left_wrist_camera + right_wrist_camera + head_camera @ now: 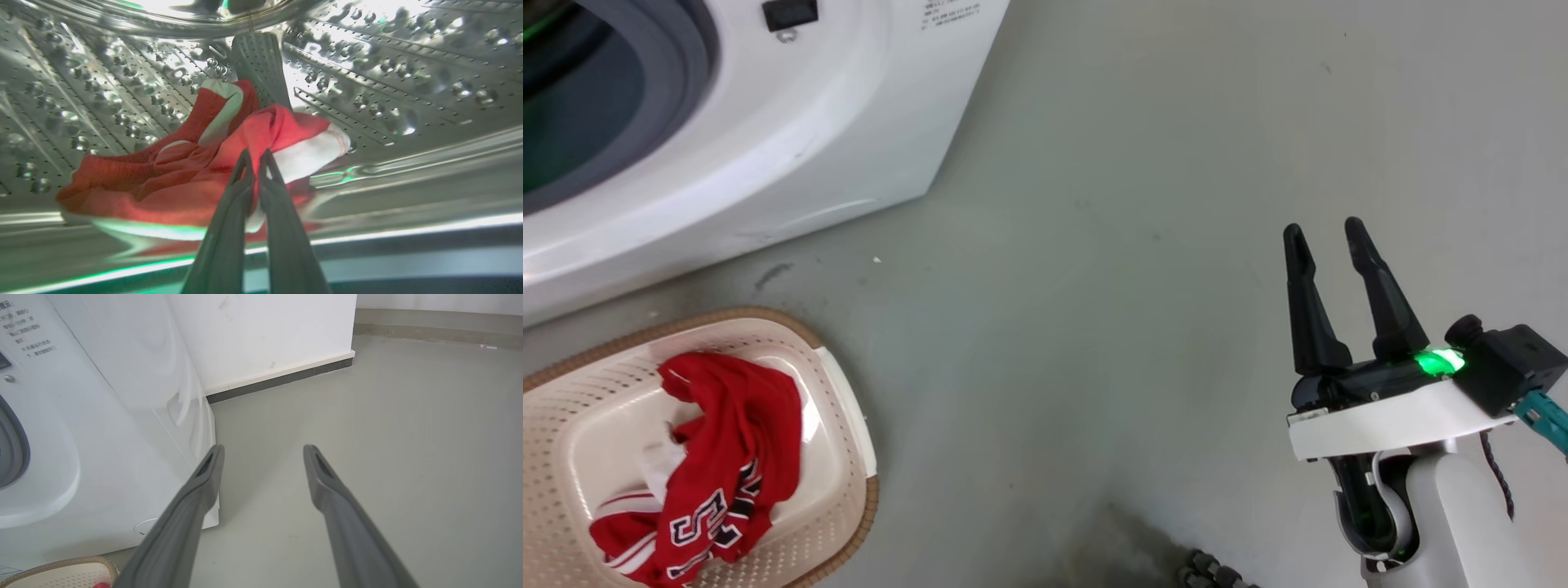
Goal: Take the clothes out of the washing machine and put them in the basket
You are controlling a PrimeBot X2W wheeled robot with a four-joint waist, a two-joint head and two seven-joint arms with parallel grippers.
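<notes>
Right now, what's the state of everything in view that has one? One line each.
washing machine: opening uncovered, not yet emptied.
red garment: crumpled low in the drum, pinched at one fold.
left gripper: shut on the red garment, inside the drum.
right gripper: open, empty, above the floor.
basket: on the floor, partly loaded.
red jersey: bunched in the basket with white fabric.

Jersey digit like 5, washing machine print unreadable

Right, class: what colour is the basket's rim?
Brown, with a woven look; the basket's rim shows best in the head view.
</notes>
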